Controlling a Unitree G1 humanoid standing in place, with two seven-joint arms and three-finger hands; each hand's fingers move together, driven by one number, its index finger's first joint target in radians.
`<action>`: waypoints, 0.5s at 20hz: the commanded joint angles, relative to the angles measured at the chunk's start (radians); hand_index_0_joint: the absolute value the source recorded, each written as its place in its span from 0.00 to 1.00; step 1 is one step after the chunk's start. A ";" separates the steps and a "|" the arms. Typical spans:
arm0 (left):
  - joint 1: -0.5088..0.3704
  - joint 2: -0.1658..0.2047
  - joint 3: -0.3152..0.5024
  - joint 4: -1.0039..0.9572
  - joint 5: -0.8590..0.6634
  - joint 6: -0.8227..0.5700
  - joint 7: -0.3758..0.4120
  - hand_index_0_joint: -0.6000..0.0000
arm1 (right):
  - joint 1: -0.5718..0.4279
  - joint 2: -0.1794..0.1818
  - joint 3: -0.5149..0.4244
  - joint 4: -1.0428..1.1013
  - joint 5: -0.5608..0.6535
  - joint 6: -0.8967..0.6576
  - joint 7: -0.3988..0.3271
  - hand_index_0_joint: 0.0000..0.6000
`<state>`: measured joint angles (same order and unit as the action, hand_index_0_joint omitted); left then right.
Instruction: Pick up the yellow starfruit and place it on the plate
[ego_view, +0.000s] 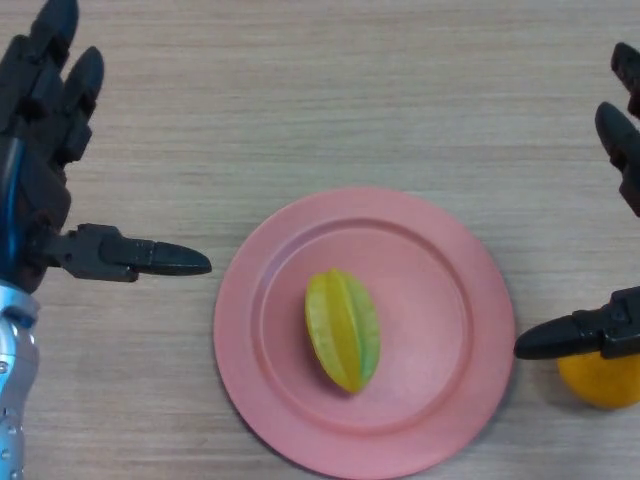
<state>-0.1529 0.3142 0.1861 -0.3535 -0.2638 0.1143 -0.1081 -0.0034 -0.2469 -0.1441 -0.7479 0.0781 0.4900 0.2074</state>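
The yellow ridged starfruit with a green-tinted edge lies on its side in the central well of the round pink plate, with its long axis running roughly from upper left to lower right. No hand touches the fruit. The plate rests flat on the light wood-grain table. The black left hand is at the left edge of the head view, clear of the plate; its fingers extend straight toward the top of the view and its thumb points sideways toward the plate rim, ending just short of it, so the hand is spread and holds nothing. The black right hand is at the right edge and is only partly visible; its fingers likewise extend straight, and its thumb points toward the plate, its tip at the plate rim. A rounded orange-yellow object lies on the table just below that thumb, beside the plate's lower right rim; its identity cannot be determined.
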 joint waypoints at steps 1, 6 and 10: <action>-0.026 0.051 0.079 -0.069 -0.030 -0.076 -0.010 1.00 | -0.027 -0.023 -0.030 -0.034 0.000 -0.158 -0.025 0.00; -0.024 0.068 0.107 -0.076 -0.026 -0.058 -0.033 1.00 | -0.039 -0.026 -0.024 -0.009 0.007 -0.184 -0.026 0.00; -0.030 0.069 0.101 -0.065 0.006 -0.088 -0.028 1.00 | -0.029 -0.021 -0.019 0.000 0.007 -0.200 -0.019 0.00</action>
<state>-0.1502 0.3379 0.2171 -0.3698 -0.2584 0.1437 -0.1291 -0.0125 -0.2471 -0.1367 -0.7001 0.0782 0.4469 0.2070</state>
